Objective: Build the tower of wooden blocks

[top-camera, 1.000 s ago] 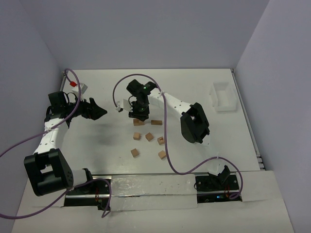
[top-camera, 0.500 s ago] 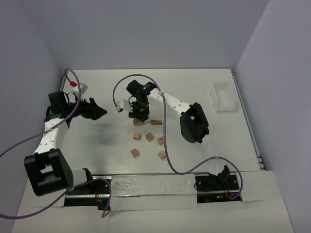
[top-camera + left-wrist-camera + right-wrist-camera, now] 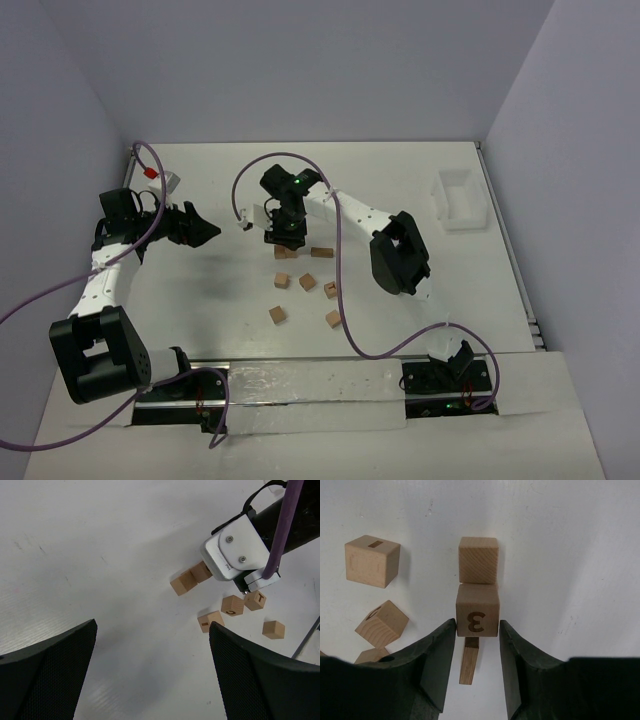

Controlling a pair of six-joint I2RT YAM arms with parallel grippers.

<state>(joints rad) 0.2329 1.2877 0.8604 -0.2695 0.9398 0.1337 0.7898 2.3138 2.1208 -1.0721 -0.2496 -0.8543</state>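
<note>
The right gripper [image 3: 285,238] points straight down from an arm bent over the middle of the table. Its two fingers [image 3: 437,655] flank a block engraved with a 3 [image 3: 477,616]; whether they press its sides or stand a hair off cannot be told. That block tops the tower [image 3: 286,252]. One plain block [image 3: 478,560] touches it at 12 o'clock; the number of levels cannot be told.

Six more wood blocks [image 3: 308,282] lie loose: one at 3 o'clock of the tower, five scattered from 4 to 6 o'clock.

The left gripper [image 3: 203,226] hangs level at 9 o'clock, well apart from the tower, with its fingers spread wide on nothing.

One white tray [image 3: 455,200] sits at the table's [image 3: 400,170] right edge, at 2 o'clock. Open tabletop lies at 9 and 12 o'clock of the tower.
</note>
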